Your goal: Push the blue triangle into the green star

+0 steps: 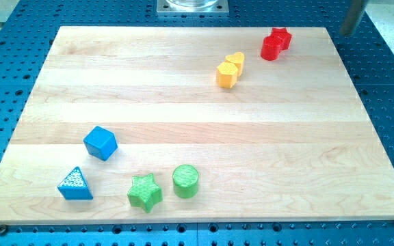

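Observation:
The blue triangle (74, 184) lies near the board's bottom left corner. The green star (145, 193) lies to its right, near the bottom edge, with a gap between them. My rod enters at the view's top right; my tip (345, 33) is just off the board's top right corner, far from both blocks.
A blue cube (100, 143) sits above and right of the triangle. A green cylinder (185, 181) is right beside the star. A yellow heart (235, 61) and yellow hexagon (226, 75) touch at upper middle. A red star (280, 37) and red cylinder (271, 48) touch at top right. The wooden board (197, 116) lies on a blue perforated table.

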Robot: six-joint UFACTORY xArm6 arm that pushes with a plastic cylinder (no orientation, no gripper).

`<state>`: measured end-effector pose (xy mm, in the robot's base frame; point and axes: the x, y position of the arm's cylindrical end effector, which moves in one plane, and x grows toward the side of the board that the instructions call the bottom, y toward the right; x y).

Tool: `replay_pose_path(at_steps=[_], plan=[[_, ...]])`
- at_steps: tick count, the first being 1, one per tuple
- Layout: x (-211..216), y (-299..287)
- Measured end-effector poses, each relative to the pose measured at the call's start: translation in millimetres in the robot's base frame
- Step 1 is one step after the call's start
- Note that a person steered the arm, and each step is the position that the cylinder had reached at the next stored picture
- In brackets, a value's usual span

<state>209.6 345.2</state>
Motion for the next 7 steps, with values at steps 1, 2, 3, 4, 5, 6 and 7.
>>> replay_pose_path(at_steps=[1,2,3,4,5,6,7], plan=[[77,-25],[179,-49],[253,-144],[290,-244],[291,-350],[307,-427],[334,-456]])
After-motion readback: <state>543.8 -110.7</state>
